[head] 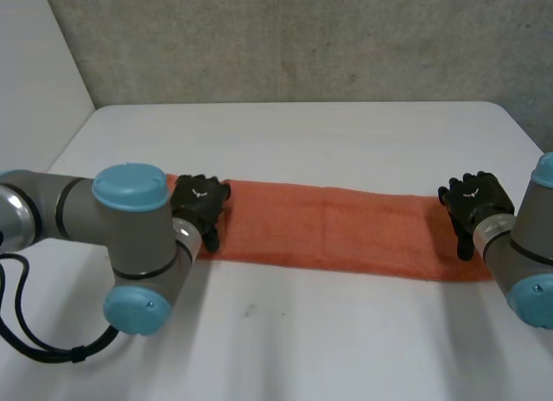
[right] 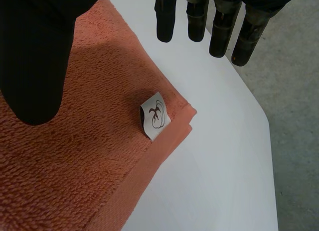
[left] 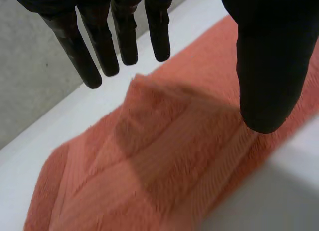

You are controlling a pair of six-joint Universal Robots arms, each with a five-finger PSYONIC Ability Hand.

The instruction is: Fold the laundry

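You've got the orange towel [head: 337, 228] lying as a long folded strip across the white table [head: 302, 133]. Left hand [head: 199, 202] is over its left end, right hand [head: 471, 198] over the right-end corner by the white tag [right: 155, 116]. Both hands have straight fingers, thumbs apart, gripping nothing.

Grey tube joints w/ light-blue round caps on left arm [head: 78, 213], frame left, & right arm [head: 523, 245], frame right. Matte black left hand [head: 199, 204] & right hand [head: 473, 200], slim fingers [left: 124, 37].

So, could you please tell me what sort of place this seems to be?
Probably a robotics lab, not a home: a white table, a rough grey concrete wall behind it, and one orange towel under the left hand and right hand.
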